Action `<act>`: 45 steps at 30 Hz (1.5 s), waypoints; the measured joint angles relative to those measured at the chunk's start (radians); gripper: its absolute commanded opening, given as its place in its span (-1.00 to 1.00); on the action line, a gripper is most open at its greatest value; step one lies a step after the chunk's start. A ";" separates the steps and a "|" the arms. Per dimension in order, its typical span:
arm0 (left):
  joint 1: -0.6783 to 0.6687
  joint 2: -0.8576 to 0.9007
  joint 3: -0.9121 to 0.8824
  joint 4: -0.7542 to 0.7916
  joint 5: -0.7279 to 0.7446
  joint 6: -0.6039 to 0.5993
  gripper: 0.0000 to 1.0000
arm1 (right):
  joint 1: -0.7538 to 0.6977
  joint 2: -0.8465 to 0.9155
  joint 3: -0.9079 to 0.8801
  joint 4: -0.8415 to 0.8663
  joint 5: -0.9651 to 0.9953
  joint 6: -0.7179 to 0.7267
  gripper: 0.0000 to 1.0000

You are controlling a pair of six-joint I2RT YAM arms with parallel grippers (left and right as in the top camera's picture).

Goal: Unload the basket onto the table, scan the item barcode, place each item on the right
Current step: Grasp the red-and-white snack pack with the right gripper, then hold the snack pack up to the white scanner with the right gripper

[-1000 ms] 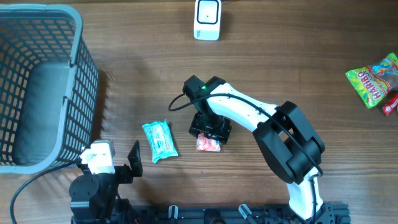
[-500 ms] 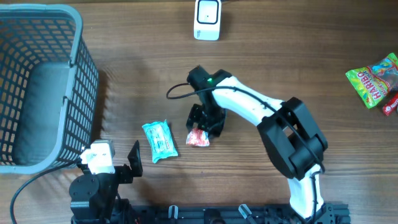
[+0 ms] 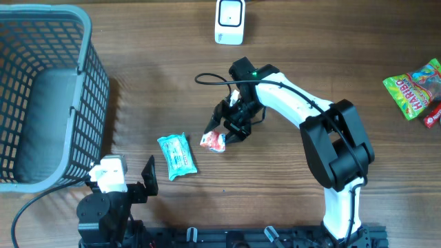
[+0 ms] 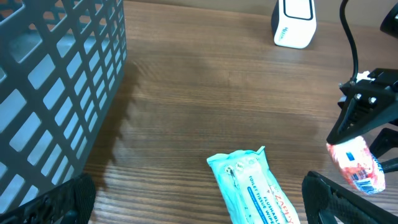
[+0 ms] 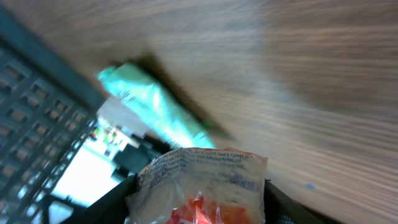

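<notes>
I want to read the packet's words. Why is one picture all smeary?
Right wrist view: the wooden table and teal tissue pack are smeared in streaks, and the red and white packet has soft print. Left wrist and overhead views: sharp; the basket casts a soft shadow.

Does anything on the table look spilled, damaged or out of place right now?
Nothing stands out. The red-and-white packet is tilted only because the right gripper holds it; the teal pack lies flat, intact.
</notes>
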 measured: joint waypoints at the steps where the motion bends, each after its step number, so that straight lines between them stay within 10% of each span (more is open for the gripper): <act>1: 0.000 0.000 0.000 0.000 0.000 0.000 1.00 | 0.000 0.000 0.000 0.008 -0.046 -0.019 0.16; 7: 0.000 0.000 0.000 0.000 0.000 0.000 1.00 | -0.008 0.000 0.000 0.081 -0.263 -0.031 0.18; 18: 0.000 0.000 0.000 0.000 0.000 0.000 1.00 | -0.071 0.000 0.008 0.551 -0.483 0.417 0.11; 26: 0.000 0.000 0.000 0.000 0.000 0.000 1.00 | -0.071 0.000 0.011 0.957 -0.419 0.338 -0.01; 45: 0.000 0.000 0.000 0.000 0.000 0.000 1.00 | -0.071 0.000 0.011 1.005 0.892 -0.178 -0.07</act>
